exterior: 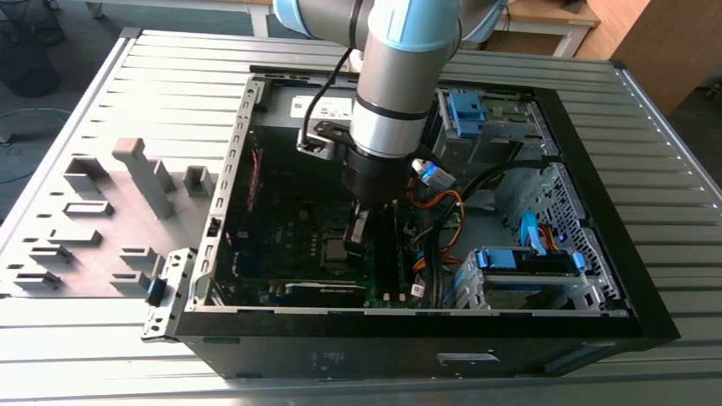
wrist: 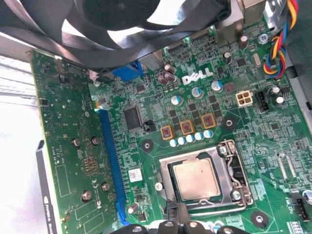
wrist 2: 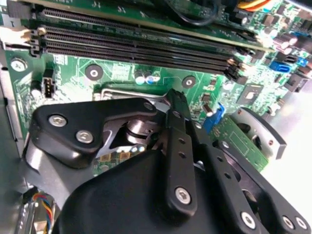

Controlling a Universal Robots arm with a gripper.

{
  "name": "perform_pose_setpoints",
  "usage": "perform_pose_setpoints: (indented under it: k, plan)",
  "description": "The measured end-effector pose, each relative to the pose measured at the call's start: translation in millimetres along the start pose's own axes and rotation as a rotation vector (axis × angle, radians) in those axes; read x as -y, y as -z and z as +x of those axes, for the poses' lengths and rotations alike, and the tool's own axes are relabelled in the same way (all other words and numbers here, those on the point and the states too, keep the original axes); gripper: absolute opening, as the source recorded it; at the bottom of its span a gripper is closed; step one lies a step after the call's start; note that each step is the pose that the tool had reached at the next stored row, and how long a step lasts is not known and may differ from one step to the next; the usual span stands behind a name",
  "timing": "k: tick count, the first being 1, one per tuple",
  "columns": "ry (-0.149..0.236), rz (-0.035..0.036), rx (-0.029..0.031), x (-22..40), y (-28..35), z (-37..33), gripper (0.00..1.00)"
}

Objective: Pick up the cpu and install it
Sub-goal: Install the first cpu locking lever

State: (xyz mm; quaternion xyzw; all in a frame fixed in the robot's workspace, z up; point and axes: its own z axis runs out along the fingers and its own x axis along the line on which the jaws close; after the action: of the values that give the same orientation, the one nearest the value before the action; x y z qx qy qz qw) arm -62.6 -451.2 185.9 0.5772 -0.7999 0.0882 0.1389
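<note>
The cpu (wrist: 195, 179), a small square chip with a dull silver top, lies flat inside the motherboard socket, with the metal socket frame (wrist: 233, 168) around it. In the exterior view the cpu (exterior: 336, 249) shows as a small grey square on the green board inside the open PC case (exterior: 237, 169). My gripper (exterior: 358, 235) hangs down at a slant into the case, just beside and slightly above the socket. In the first wrist view the gripper (wrist: 171, 210) sits at the socket's edge, close to one side of the chip. The black gripper body (wrist 2: 161, 195) hides the socket in the second wrist view.
Long black memory slots (wrist 2: 136, 46) run close to the socket. A graphics card (wrist: 73, 146) stands upright beside it and a black fan (wrist: 141, 24) looms overhead. Cable bundles (exterior: 434, 211) and blue drive cages (exterior: 525, 262) crowd the exterior view's right. A grey fixture block (exterior: 113, 211) lies outside the case.
</note>
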Motion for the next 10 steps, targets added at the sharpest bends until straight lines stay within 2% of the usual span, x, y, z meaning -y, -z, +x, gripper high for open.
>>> perform_pose_setpoints:
  k: [10]
  plan:
    - [-0.008,0.0222,0.0068,0.0,-6.1,-2.1,0.11]
